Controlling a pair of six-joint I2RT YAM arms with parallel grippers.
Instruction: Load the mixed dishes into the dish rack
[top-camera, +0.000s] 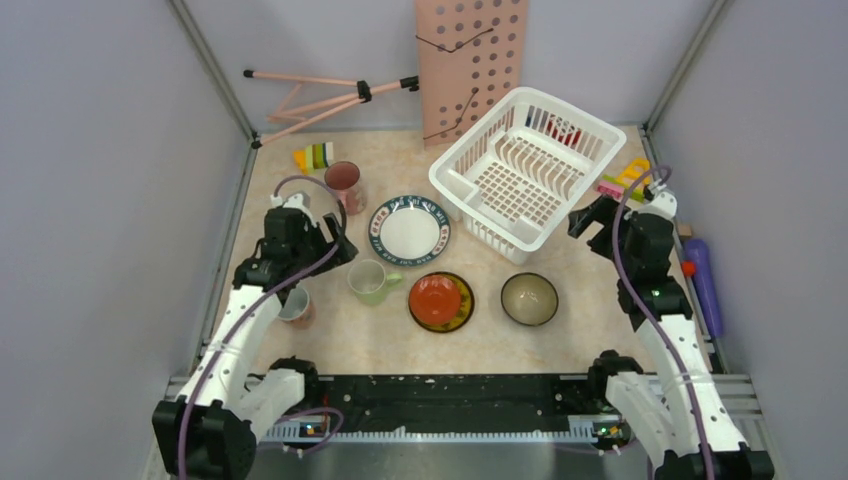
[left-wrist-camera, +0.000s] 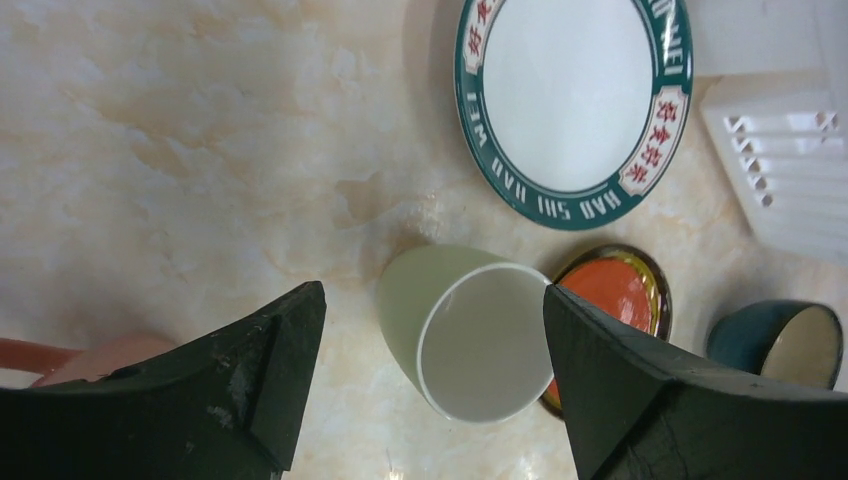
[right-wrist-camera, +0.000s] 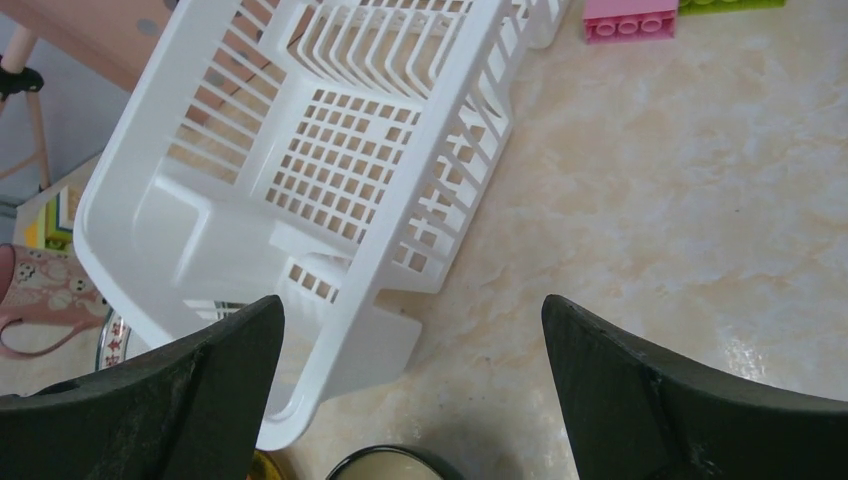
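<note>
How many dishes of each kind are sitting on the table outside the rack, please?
Plates: 3 (white plate, red plate, yellowish plate beneath it)
Bowls: 1 (teal bowl)
Mugs and cups: 3 (green mug, pink mug, pinkish cup)
Total: 7

Both arms are built in the same way. The left arm, at seven o'clock in the top view, has smooth white shells on its long links and black blocks at the joints. The right arm, at five o'clock, matches it. A thin purple cable runs along each arm and loops near the wrist. The fingers of the left gripper are matt black wedges with scratched, dusty faces. Those of the right gripper look alike.
</note>
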